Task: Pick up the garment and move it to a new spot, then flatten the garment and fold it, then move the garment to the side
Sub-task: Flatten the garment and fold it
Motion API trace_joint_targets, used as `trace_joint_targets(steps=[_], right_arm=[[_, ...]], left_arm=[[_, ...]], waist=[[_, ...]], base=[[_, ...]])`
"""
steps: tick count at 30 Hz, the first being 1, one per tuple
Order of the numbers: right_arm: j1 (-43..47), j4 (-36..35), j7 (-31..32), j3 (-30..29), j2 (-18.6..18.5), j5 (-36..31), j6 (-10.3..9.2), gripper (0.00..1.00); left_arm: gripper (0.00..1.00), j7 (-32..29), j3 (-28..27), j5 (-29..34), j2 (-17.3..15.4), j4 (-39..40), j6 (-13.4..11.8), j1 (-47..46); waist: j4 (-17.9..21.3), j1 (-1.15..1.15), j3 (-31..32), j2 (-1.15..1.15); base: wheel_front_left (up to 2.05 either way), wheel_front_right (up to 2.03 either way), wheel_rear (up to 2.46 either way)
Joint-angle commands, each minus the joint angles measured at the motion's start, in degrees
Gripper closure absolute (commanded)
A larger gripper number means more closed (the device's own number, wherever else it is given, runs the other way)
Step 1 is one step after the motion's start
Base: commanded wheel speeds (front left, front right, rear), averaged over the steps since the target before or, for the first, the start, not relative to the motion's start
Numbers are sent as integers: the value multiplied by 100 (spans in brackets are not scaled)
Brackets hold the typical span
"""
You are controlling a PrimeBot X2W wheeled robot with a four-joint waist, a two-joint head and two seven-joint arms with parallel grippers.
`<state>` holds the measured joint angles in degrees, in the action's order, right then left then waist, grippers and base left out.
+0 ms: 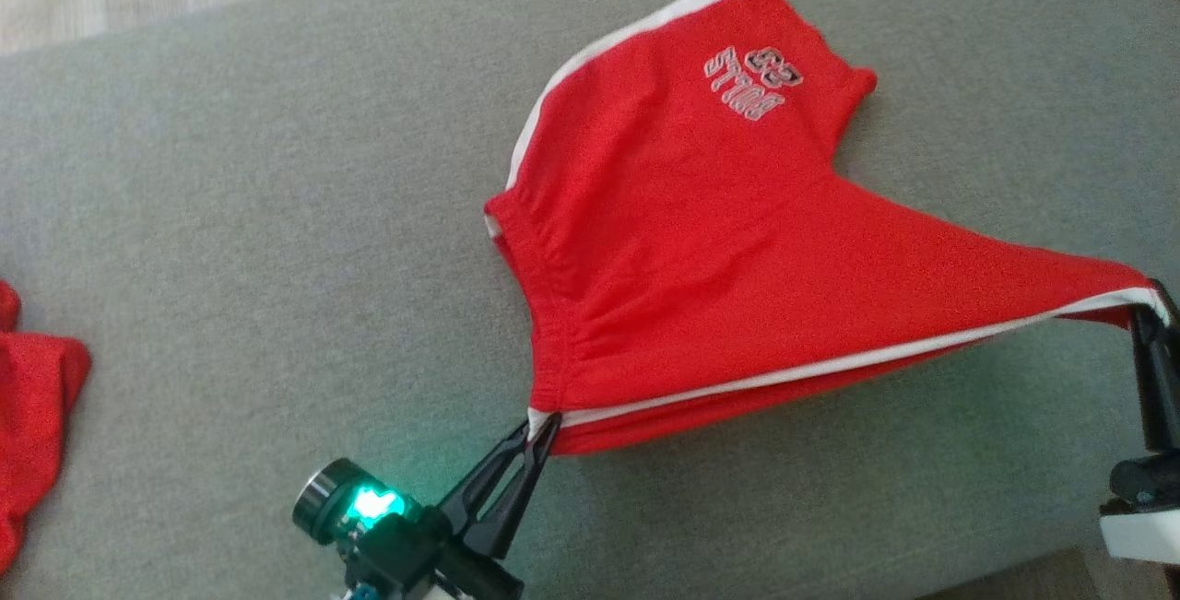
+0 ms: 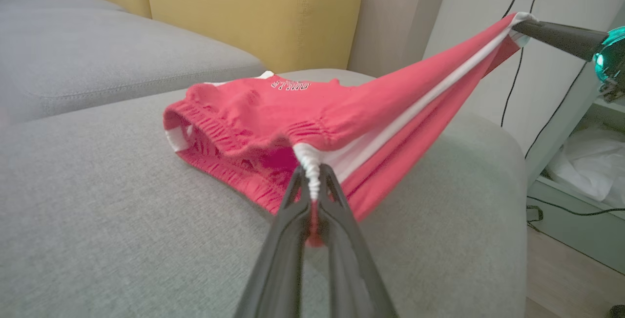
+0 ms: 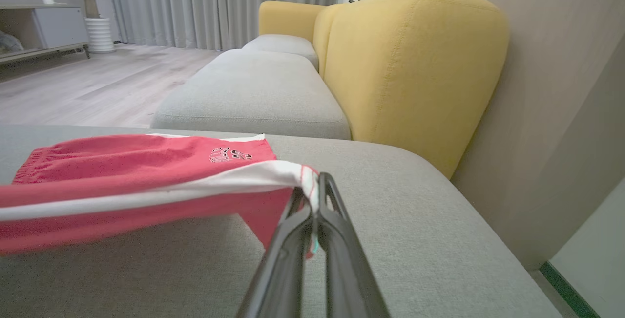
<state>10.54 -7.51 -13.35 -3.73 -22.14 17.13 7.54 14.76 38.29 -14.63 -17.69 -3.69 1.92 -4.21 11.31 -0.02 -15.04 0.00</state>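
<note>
Your left gripper is pinched shut on the waistband corner of the garment, a pair of red shorts, right where the white side stripe begins. Your right gripper is clamped on the other end of that stripe, at the leg hem. Between the two grippers this edge is pulled taut and lifted clear of the grey seat. Beyond them the rest of the garment lies on the seat, logo up, sloping down from the raised edge. The two-point hold looks meant to stretch the cloth so it can be laid flat; folding is not yet done. The left arm comes in low, its fingers slanting up and rightward to the corner. The right arm sits far right, its fingers pointing straight ahead. Well left of the left gripper lies another red cloth.
</note>
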Motion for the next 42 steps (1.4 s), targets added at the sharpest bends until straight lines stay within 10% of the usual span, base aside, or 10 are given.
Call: trace_joint_targets(steps=[1, 16, 40, 42], right_arm=[[-20, -263, 66, -76, -250, 7, -5, 100], [-1467, 328, 794, 163, -802, 304, -5, 100], [-4881, 2661, 1151, 2566, -2085, 1312, -5, 100], [-5043, 2826, 1083, 2805, -2090, 1381, -5, 73]], left_arm=[[100, 24, -237, -30, -149, 249, -62, -77], [100, -331, -132, 98, 773, -368, -75, -1760], [100, -42, -70, 114, 1457, -1827, -599, -3566], [94, -17, -8, 75, 1466, -1888, -597, -3600]], waist=[[16, 2, 60, 0], [-706, 2, -563, 0], [-1490, 2, -1552, 0], [-1500, 2, -1573, 0]], base=[[0, 0, 0], [0, 0, 0], [0, 0, 0], [0, 0, 0]])
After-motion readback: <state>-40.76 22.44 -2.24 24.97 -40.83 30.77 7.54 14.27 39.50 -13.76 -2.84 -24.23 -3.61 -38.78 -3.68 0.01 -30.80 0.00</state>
